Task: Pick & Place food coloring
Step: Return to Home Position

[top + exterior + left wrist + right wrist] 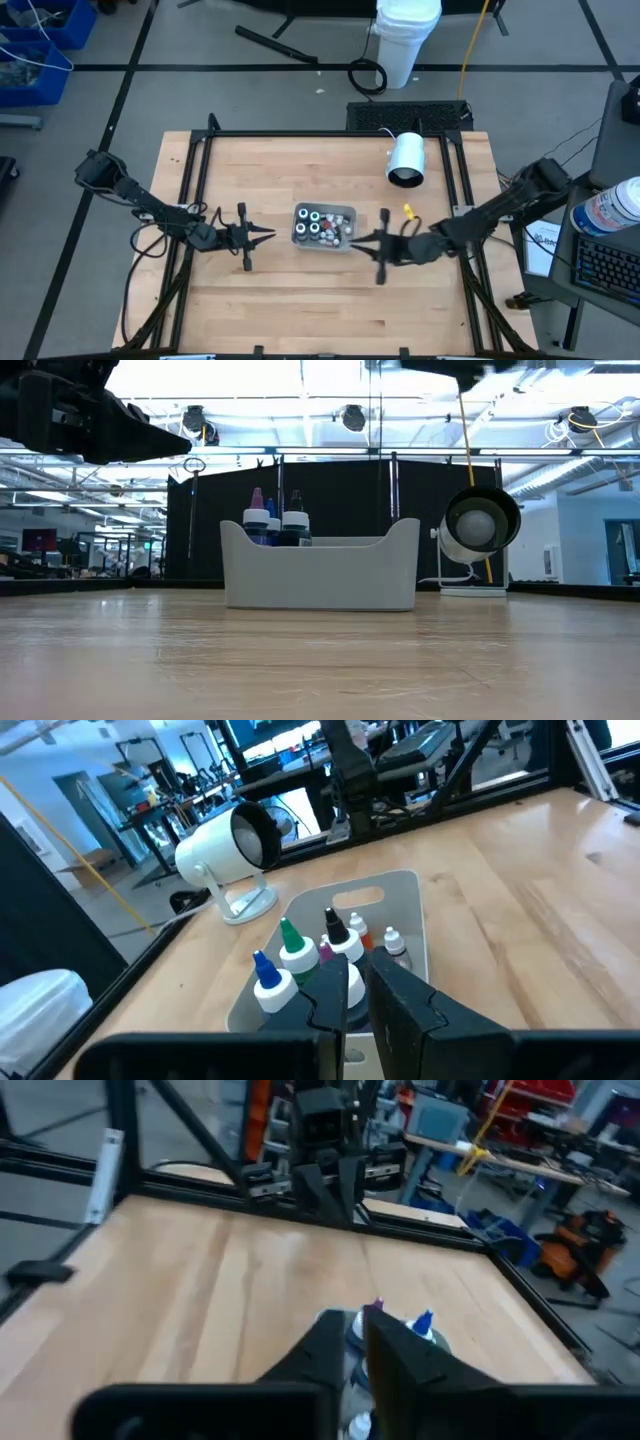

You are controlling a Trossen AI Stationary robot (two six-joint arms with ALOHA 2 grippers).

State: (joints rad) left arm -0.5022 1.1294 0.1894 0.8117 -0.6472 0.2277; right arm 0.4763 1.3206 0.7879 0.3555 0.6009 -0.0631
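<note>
Nearly finished: bottles in the tray, both claws empty

The left claw [270,237] hangs just off the tray's 9 o'clock side, its fingers almost closed on nothing. The right claw [358,240] mirrors it at the tray's 3 o'clock side, fingers likewise almost closed and empty. Both point inward at the tray, and neither touches it.

Between them, near the middle of the wooden table [300,310], sits the grey tray [325,207]. Inside it the food coloring bottles [318,227] stand upright in a tight cluster. From the left wrist, blue, green, black and purple tips show above white collars.

Farther out, at 1 o'clock from the tray, a white lamp [407,160] rests near the table's far edge. A yellow tag hangs on the right arm's cable at about 1 o'clock from the right claw. It is not a stray bottle.

Judged from this, the placing looks done. What seems left is for both arms to draw away to their rest positions.
</note>
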